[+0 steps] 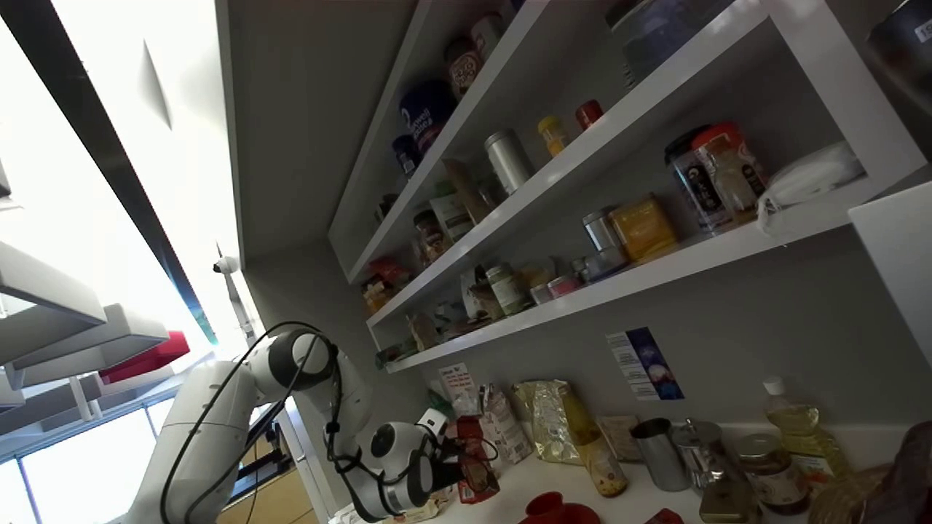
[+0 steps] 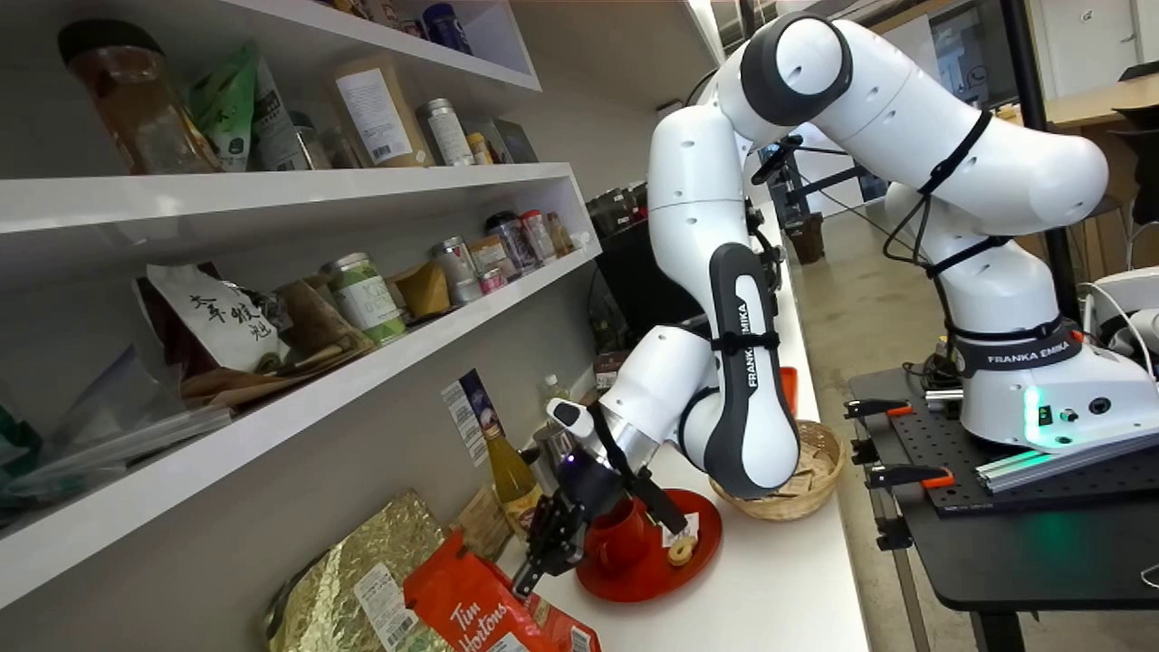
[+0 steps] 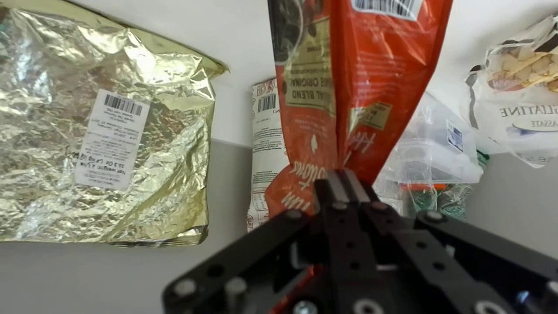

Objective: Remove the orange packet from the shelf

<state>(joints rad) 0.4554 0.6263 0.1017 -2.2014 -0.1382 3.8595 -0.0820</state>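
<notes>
The orange packet [image 3: 388, 83], a single one, was away from the shelf [image 2: 362, 375] and lower than it, roughly upright over the white bench [image 2: 751, 589]; whether its base touched the surface could not be told. The one gripper [image 3: 345, 185] was clenched on the packet's upper part, its two jaws pinched together at a deep crease. In an exterior view, one gold foil bag [image 2: 353, 570] stood just left of the packet. To the right and farther along, one red cup [image 2: 620, 539] sat on one red saucer [image 2: 634, 587], which also bore one tan ring-shaped piece [image 2: 682, 551]; farther still stood one wicker basket [image 2: 819, 471]. One yellow bottle [image 2: 512, 475] was left of the cup. The wrist view showed one white printed bag [image 3: 265, 131] partly behind the packet and one white-and-clear bag [image 3: 523, 96] at the right. Up on the shelf were one green-and-white jar [image 2: 367, 299], one white-fronted pouch [image 2: 217, 317] with black characters, one yellowish box [image 1: 644, 227] and one black-lidded container [image 1: 700, 178].
</notes>
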